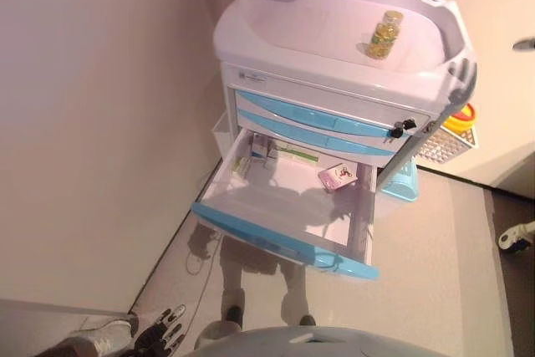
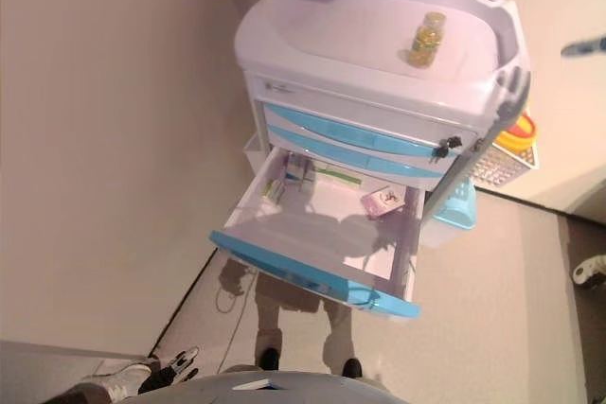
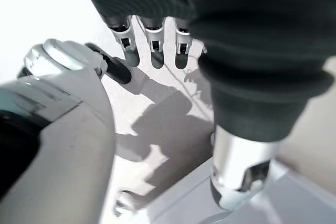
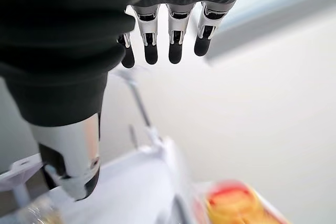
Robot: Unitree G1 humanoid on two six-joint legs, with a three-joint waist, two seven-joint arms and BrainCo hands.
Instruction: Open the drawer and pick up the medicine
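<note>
Left eye view, from above, takes in a white medical cart (image 1: 334,48) with blue-fronted drawers standing against a wall. Its lowest drawer (image 1: 284,206) is pulled well out; the two drawers above it are closed. Inside the open drawer lie several medicine packages: small boxes (image 1: 259,152) at the back left, a flat green-and-white box (image 1: 294,155) just beside them, and a pink packet (image 1: 338,176) toward the back right, apart from the others. A small bottle of yellow capsules (image 1: 384,34) stands upright on the cart's top tray. Keys (image 1: 403,128) hang from a lock at the right end of the top drawer front. A yellow container (image 1: 461,116) sits in a white basket (image 1: 447,144) on the cart's right side, and a light blue bin (image 1: 401,181) hangs below it. The left hand (image 1: 159,334) hangs low at the robot's side near the floor, well apart from the cart, fingers relaxed and holding nothing. The right hand (image 4: 157,30) shows mainly in its own wrist view, fingers straight and spread, thumb apart, nothing between them. All the medicine lies untouched.
</note>
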